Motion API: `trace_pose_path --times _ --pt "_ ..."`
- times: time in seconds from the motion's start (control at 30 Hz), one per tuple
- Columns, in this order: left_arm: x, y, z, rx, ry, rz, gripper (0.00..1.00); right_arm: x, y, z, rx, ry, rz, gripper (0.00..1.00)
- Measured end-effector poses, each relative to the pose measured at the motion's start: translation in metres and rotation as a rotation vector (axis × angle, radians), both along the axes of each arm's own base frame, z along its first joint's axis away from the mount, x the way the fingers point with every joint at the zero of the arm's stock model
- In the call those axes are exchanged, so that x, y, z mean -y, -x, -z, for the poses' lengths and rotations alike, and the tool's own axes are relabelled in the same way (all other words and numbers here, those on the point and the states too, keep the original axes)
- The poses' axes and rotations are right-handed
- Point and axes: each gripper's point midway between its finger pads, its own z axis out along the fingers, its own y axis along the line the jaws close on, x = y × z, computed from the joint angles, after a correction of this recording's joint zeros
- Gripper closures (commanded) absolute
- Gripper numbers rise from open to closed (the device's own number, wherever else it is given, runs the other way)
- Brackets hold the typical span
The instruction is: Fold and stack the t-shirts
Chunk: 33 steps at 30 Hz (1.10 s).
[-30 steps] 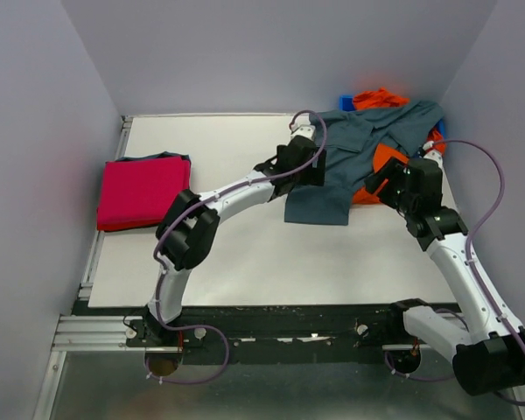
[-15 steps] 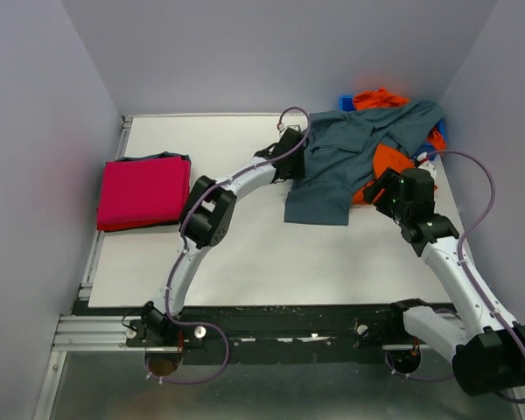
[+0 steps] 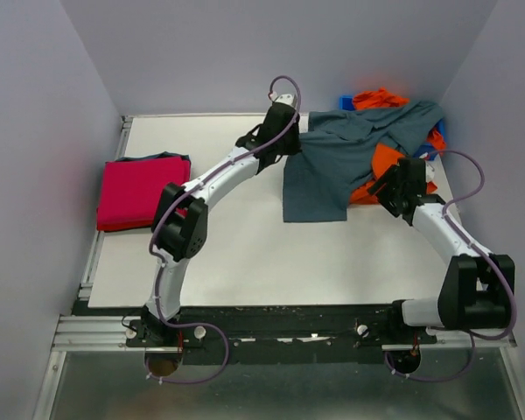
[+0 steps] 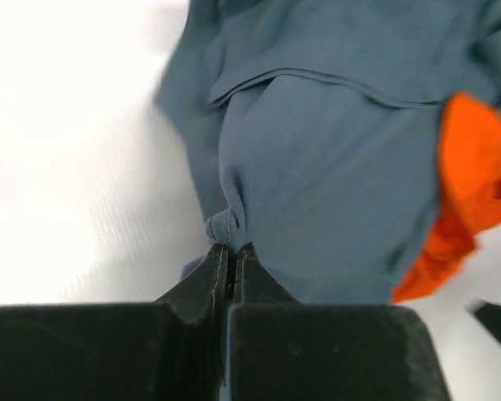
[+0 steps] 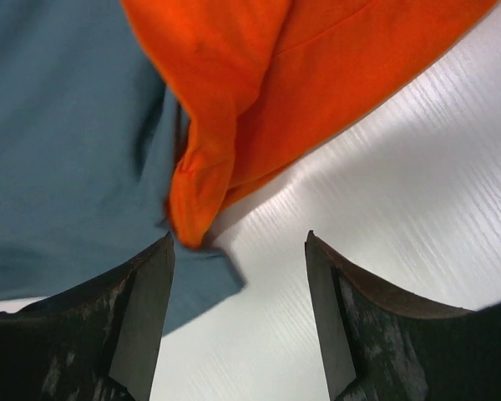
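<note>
A slate grey-blue t-shirt (image 3: 337, 166) lies crumpled at the back right, draped over a bright orange t-shirt (image 3: 383, 160). My left gripper (image 3: 292, 145) is at the shirt's left edge, shut on a small bunched pinch of the grey-blue fabric (image 4: 225, 224), with its fingertips (image 4: 231, 248) pressed together. My right gripper (image 3: 383, 186) hovers open over bare table beside the orange hem (image 5: 234, 159) and the grey-blue cloth (image 5: 58, 125), with nothing between its fingers (image 5: 239, 238). A folded magenta-red t-shirt (image 3: 143, 192) sits at the left on a grey-blue one.
A blue bin (image 3: 346, 102) stands at the back right corner with more orange cloth (image 3: 378, 97) spilling from it. Walls close in the table on the left, back and right. White tabletop (image 3: 245, 245) spreads across the middle and front.
My left gripper went from open to shut on the grey-blue shirt's left edge and shifted back-left, drawing the fabric with it. The right arm lowered toward the table.
</note>
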Motion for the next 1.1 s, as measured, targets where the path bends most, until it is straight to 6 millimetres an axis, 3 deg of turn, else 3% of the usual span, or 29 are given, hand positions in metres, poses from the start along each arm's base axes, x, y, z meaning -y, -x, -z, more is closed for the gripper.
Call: trace_pose_path --times 0.07,0.17,0.27,0.4,0.47,0.63,0.77,0.9,1.1 --pt "0.002 0.004 -0.050 0.088 0.044 0.012 1.00 0.002 -0.008 0.011 -0.029 -0.025 0.015 0.31" --pt "0.007 0.018 -0.109 0.195 0.101 0.041 1.00 0.006 -0.023 0.022 -0.056 -0.054 0.030 0.32" --pt "0.013 0.031 -0.142 0.252 0.132 0.066 1.00 0.001 -0.044 0.025 -0.058 -0.087 0.011 0.48" --pt "0.019 0.039 -0.146 0.265 0.125 0.090 1.00 -0.004 -0.064 0.027 -0.048 -0.117 -0.003 0.60" --pt "0.016 0.039 -0.142 0.257 0.104 0.089 1.00 -0.005 -0.063 0.029 -0.056 -0.122 -0.002 0.60" --pt "0.003 0.040 -0.142 0.258 0.046 0.066 1.00 -0.001 -0.065 0.028 -0.050 -0.124 0.008 0.31" --pt "-0.017 0.048 -0.173 0.302 0.018 0.028 1.00 0.000 -0.066 0.028 -0.050 -0.124 0.008 0.26" --pt "-0.052 0.068 -0.242 0.417 0.041 -0.028 1.00 -0.001 -0.067 0.035 -0.067 -0.131 0.002 0.17" --pt "-0.104 0.110 -0.359 0.617 0.158 -0.098 1.00 -0.004 -0.069 0.053 -0.112 -0.148 -0.004 0.17"
